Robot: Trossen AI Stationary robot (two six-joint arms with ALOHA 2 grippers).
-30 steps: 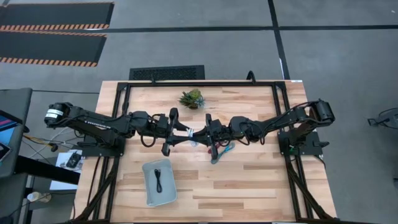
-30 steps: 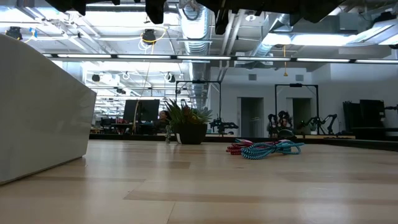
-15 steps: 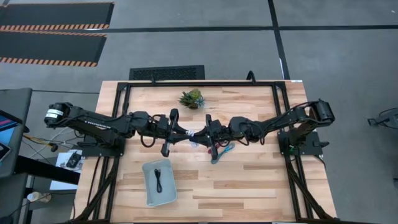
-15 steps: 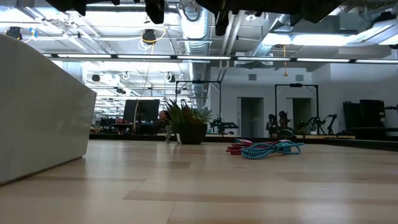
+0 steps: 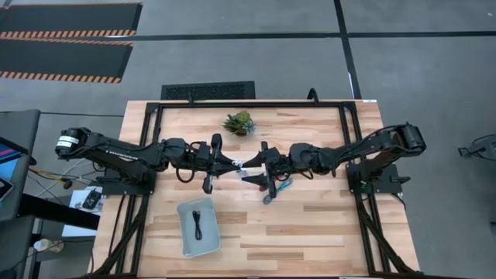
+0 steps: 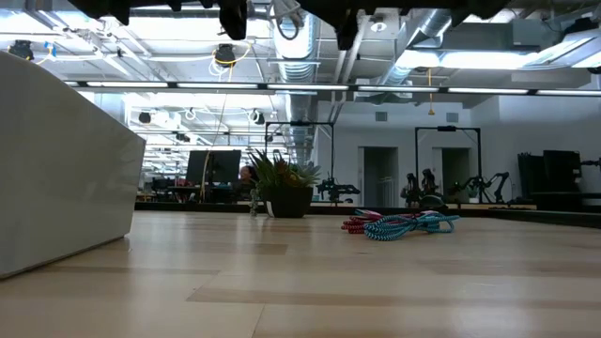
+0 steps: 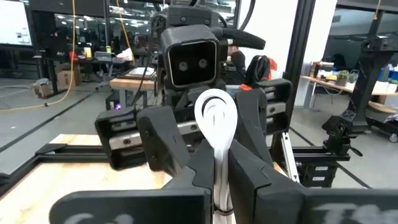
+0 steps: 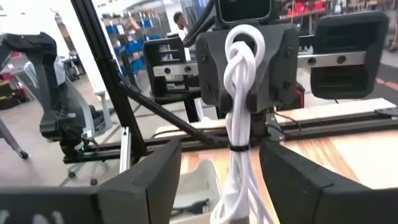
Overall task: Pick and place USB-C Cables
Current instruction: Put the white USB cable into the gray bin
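A white-grey cable bundle (image 5: 246, 168) hangs in the air over the table's middle, with my left gripper (image 5: 235, 165) shut on it. In the right wrist view the white cable (image 8: 241, 93) reaches toward me. My right gripper (image 8: 221, 180) faces the left one, open, a finger on either side of the cable's free end; I see no touch. The pink cable (image 6: 360, 223) and the teal cable (image 6: 410, 224) lie coiled together on the table under my right gripper (image 5: 262, 170). My left gripper pinches the white cable's strands (image 7: 219, 180) between its two fingers, coming level from the table's left. The cable lies along the fingers and its looped end (image 7: 216, 112) juts out past the fingertips. The bundle is lifted clear of the table.
A grey tray (image 5: 186, 232) with a black cable (image 5: 198, 225) in it stands near the front left; its wall (image 6: 56, 169) fills the low view's left. A small potted plant (image 5: 239, 122) stands toward the far edge. Bare wood lies front right.
My right gripper has drawn back a little toward the table's right edge and has let go of the white cable. The cable stays in the air in my left gripper, which has kept its place. The pink and teal cables have not moved.
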